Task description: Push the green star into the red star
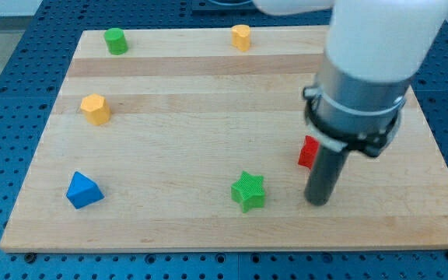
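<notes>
The star (248,190) was green and one block (309,152) red. Two blocks (95,108) (241,36) were yellow, a cylinder (116,40) green, and one block (82,190) blue.

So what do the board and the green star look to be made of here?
The board looks like pale wood with a smooth, matte finish: lengthwise grain and plank-like bands show. The green star looks like moulded plastic or painted wood; its colour is flat and uniform with no grain visible, so I cannot settle which. My tip stands at the view's right of it, apart.

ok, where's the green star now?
Green star sits near the view's bottom, centre-right, left of my tip and lower-left of the partly hidden red block.
</notes>
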Robot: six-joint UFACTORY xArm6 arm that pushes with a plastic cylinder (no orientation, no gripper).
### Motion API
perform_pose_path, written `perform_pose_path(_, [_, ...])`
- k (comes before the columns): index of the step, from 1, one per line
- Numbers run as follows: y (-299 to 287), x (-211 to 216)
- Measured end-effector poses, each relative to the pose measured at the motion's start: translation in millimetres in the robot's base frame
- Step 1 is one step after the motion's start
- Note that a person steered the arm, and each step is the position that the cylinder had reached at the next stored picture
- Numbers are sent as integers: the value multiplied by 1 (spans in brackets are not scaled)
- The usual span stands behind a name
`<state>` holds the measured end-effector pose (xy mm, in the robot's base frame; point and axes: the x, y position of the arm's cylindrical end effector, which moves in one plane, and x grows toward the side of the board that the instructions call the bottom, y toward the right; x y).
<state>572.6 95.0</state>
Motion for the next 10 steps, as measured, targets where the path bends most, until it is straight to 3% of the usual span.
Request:
perform_pose_path(1, [-50,22])
perform_pose_path(3, [-143,22])
perform_pose_path(4, [-143,5])
perform_pose_path(7, [-66,-4])
perform_pose_path(10, [-53,-35])
